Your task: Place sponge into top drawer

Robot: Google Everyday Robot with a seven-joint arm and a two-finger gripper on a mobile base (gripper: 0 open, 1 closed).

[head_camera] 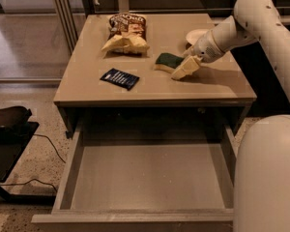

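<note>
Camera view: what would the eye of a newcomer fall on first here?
The top drawer stands wide open with nothing in it, filling the lower half of the view below the table. On the table's right side, the white arm's end effector is low at the green sponge, right beside it. Farther back lies a snack bag, and near the front left a dark blue packet.

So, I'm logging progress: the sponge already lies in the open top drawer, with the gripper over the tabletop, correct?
No. The camera view shows the sponge lying on the tabletop, next to the gripper, not in the open top drawer; the gripper is over the tabletop.
</note>
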